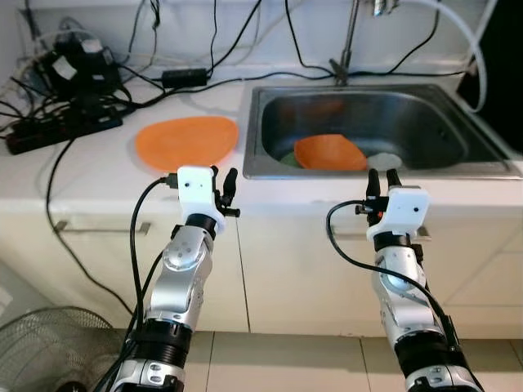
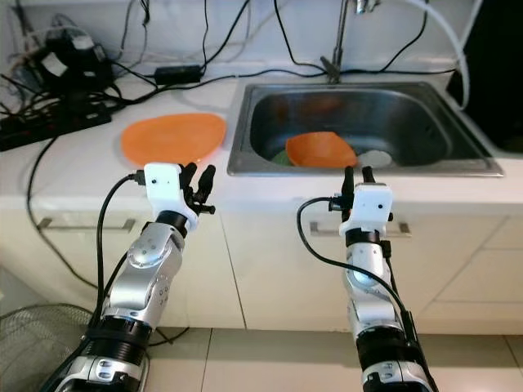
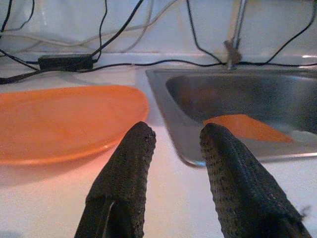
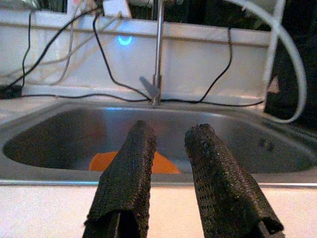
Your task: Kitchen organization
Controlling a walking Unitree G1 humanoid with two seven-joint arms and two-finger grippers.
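Left hand [image 1: 224, 181], fingers apart, empty, just short of orange plate [image 1: 186, 141]; right hand [image 1: 382, 179] likewise before sink [image 1: 458, 165].

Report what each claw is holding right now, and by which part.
Nothing is held. The left claw is open above the counter's front edge, near the orange plate. The right claw is open before the sink.
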